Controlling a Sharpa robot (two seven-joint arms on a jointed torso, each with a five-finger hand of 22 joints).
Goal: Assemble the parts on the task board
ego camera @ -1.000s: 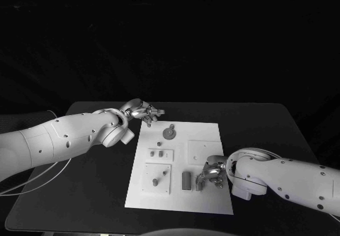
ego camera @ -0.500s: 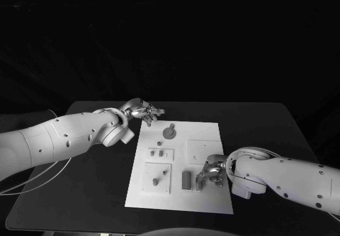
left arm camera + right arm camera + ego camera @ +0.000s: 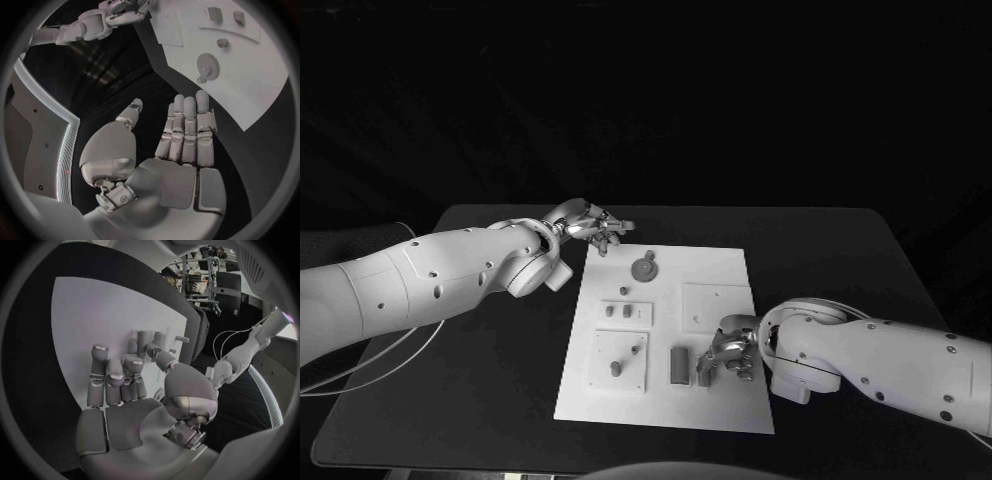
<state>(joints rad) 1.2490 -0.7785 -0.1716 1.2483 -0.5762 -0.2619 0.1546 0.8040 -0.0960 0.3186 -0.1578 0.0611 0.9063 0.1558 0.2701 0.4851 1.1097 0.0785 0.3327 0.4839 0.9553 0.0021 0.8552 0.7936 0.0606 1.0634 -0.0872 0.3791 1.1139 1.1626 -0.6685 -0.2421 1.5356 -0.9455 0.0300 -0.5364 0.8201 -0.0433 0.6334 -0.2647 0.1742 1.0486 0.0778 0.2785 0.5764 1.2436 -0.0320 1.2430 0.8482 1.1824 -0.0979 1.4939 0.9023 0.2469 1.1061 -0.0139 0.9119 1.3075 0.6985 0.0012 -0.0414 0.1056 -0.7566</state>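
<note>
Task board: lying flat in the middle of the black table, long side running away from me, so both arms are reaching it from either side.
Parts: I'm seeing a round disc part near the far end, two small blocks on a raised plate further in, a small peg on the near-left plate, and an upright bar near the near edge.
Right hand: I'm holding it low over the near-right part of the board, just beside the bar; fingers are curling inward, and I cannot tell whether anything is pinched in them.
Left hand: I'm hovering it just off the far-left corner of the board, fingers straight and apart, holding nothing; I judge I'm keeping it clear while the right hand works.
Board plates: the plain square plate on the right side is carrying only tiny pins, as far as I can tell.
</note>
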